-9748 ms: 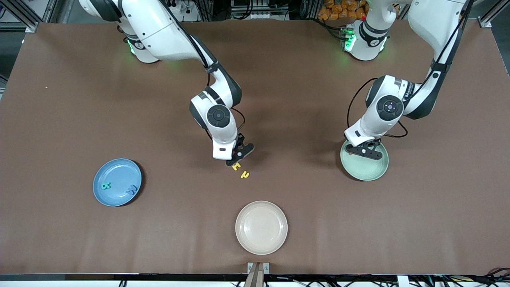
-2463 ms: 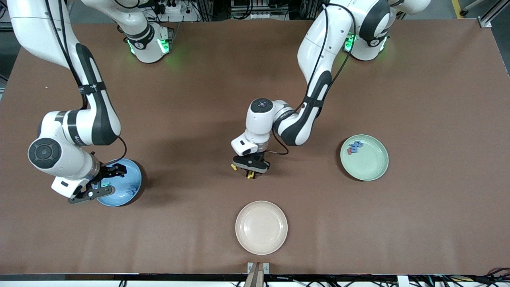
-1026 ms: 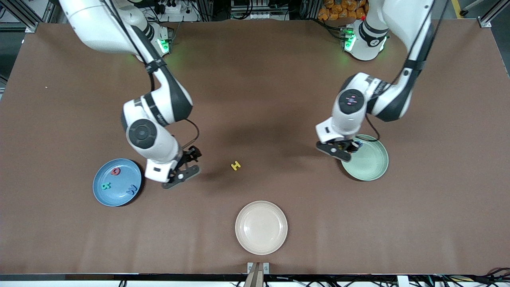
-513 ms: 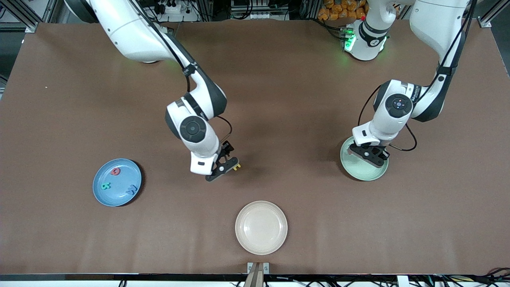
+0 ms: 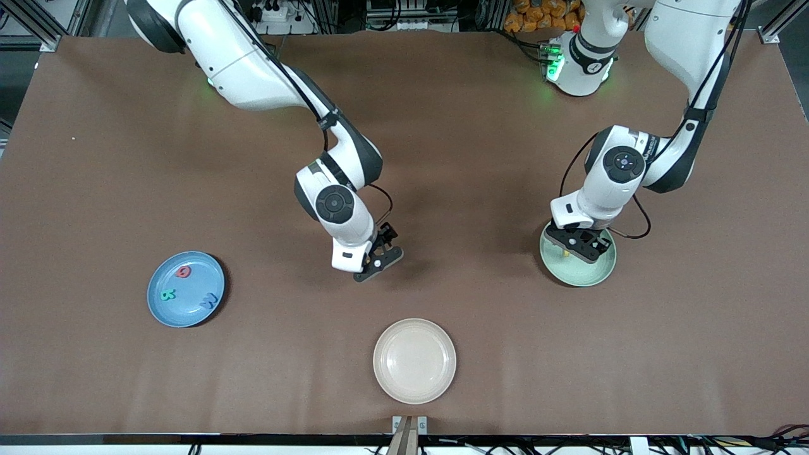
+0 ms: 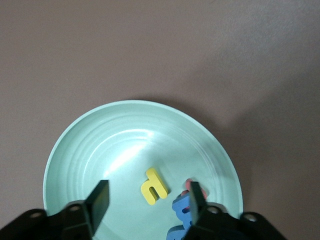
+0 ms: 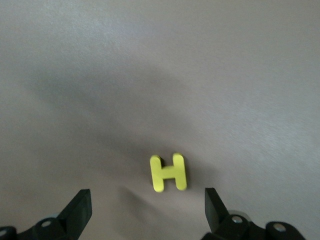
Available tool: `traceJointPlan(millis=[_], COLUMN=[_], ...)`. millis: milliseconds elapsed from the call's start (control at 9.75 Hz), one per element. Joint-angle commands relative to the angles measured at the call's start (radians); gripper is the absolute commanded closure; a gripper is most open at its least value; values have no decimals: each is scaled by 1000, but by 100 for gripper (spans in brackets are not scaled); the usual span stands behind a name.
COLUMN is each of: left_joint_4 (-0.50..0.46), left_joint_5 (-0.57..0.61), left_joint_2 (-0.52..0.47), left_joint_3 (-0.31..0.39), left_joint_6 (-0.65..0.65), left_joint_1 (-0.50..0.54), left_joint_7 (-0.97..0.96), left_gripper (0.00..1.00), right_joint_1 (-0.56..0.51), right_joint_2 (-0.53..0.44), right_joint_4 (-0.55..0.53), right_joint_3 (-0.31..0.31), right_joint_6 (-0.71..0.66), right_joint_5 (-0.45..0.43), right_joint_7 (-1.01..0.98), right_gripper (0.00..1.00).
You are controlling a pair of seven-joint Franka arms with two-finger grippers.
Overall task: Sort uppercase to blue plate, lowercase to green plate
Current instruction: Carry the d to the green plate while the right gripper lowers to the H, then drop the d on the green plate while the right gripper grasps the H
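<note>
Yellow H [image 7: 168,172] is lying flat on the brown worktop [image 5: 480,354] near its middle, framed between the wide-open jaws of the right gripper [image 7: 145,212], which is hovering over it; only the right wrist view is showing this letter, since the front view is hiding it under the gripper [image 5: 377,256]. The blue plate [image 5: 165,313], toward the right arm's end and nearer the front edge, is carrying the red Q [image 5: 183,272], green R [image 5: 167,294] and blue W [image 5: 208,301]. The green plate [image 5: 591,273], toward the left arm's end, is sitting under the left gripper [image 5: 578,243]. The left wrist view is showing that gripper [image 6: 147,200] with jaws apart and empty above the plate's ringed, glossy bowl [image 6: 100,155], where a small yellow h [image 6: 154,186] is lying beside blue letters [image 6: 182,212] and a red one [image 6: 187,184]. A beige plate [image 5: 414,360] is resting near the front edge. The worktop looks matte, with aluminium framing around it.
</note>
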Motion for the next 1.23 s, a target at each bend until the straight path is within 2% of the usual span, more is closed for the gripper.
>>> traceJointPlan(millis=[0, 205, 308, 513, 616, 821, 924, 1129], left_joint_4=[-12, 17, 72, 306, 405, 522, 583, 759], left_joint_5=[-54, -96, -105, -163, -179, -235, -246, -240], left_joint_2=[-50, -119, -148, -156, -161, -167, -166, -131], left_joint_3=[-1, -2, 1, 16, 16, 19, 19, 21], left_joint_6=[-6, -109, -213, -577, -687, -731, -751, -957], left_joint_1=[13, 76, 95, 131, 162, 213, 231, 230], left_joint_7=[-13, -12, -12, -4, 11, 31, 22, 10], left_gripper=[0, 0, 0, 0, 0, 0, 0, 0], right_joint_1=[19, 24, 29, 39, 39, 41, 41, 42], right_joint_2=[45, 74, 87, 92, 92, 89, 88, 83], right_joint_4=[60, 102, 112, 111, 109, 108, 105, 88], right_joint_3=[-38, -46, -58, -70, -70, -70, -72, -72], right_joint_6=[-3, -3, -3, -4, -4, -9, -9, -12], right_joint_5=[24, 24, 24, 21, 22, 22, 18, 14], right_joint_7=[1, -3, -3, -3, -3, -3, -3, -6], right_gripper=[0, 0, 0, 0, 0, 0, 11, 55])
